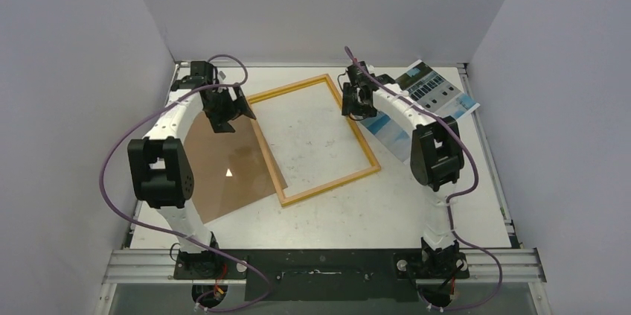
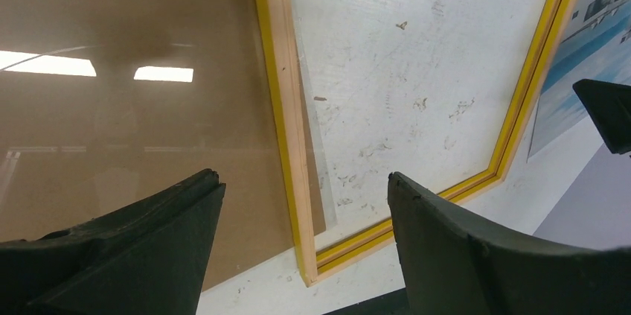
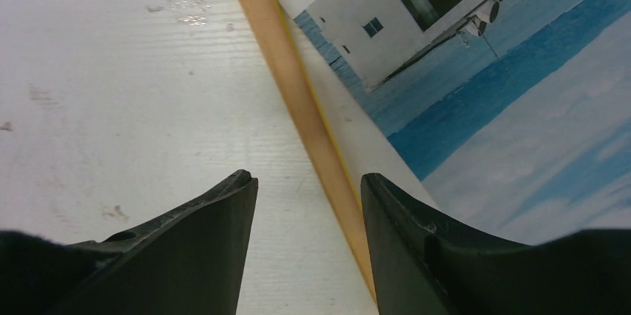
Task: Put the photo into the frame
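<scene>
The photo [image 1: 435,90] is lying flat at the far right, just beside the frame [image 1: 331,185]. It is limp, light paper, likely needing an edge pinch. The left gripper [image 2: 303,177] and right gripper [image 3: 309,177] are hovering wide-spread, empty.

Robot lab cell; plain grey walls [image 1: 312,2] box in scuffed white table [image 1: 335,211]

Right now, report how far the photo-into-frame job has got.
Done: the frame lies flat and empty, the brown board lying outside it. In hand: nothing; left gripper and right gripper hover open over opposite frame rails. Left: the photo lies outside the frame and must go in.
</scene>
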You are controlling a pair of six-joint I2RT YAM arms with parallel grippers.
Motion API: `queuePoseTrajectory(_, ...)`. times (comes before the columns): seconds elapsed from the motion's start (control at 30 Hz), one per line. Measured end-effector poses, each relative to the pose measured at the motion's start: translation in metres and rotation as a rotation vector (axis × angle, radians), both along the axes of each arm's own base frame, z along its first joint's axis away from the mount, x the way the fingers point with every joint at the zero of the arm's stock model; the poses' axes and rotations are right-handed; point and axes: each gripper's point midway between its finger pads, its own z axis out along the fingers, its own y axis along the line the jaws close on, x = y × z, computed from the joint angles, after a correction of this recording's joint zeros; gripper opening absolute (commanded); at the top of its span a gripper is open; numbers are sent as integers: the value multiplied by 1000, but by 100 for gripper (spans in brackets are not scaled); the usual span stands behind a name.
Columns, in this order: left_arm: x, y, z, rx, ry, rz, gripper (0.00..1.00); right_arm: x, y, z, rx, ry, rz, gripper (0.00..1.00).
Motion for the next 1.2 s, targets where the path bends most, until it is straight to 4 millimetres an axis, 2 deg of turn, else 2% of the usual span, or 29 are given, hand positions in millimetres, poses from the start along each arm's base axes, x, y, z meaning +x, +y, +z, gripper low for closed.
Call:
queuePoseTrajectory(0.1, 4, -15, -15, -1, 11, -35, 77, 2, -15, -21, -50, 62, 11, 54)
queuePoseTrajectory(0.2, 2, -31, -32, 7, 49, -62, 77, 4, -22, -37, -79, 113, 52, 54)
queuePoseTrajectory(0.4, -1, -38, -51, 80, 85, -66, 76, 13, -17, -56, -81, 159, 187, 52)
queuePoseTrajectory(0.6, 0, -33, -57, 103, 95, -43, 75, 17, -11, -66, -77, 182, 275, 44)
queuePoseTrajectory(0.73, -1, -31, -67, 112, 121, -37, 74, 13, -11, -73, -78, 203, 303, 32)
queuePoseTrajectory(0.93, -4, -31, -87, 119, 175, -37, 71, 12, -10, -74, -78, 207, 324, 11)
queuePoseTrajectory(1.1, -6, -30, -90, 121, 188, -37, 70, 7, -10, -73, -68, 207, 308, 5)
queuePoseTrajectory(1.2, -6, -30, -90, 121, 188, -38, 70, -8, -16, -71, -67, 226, 291, 4)
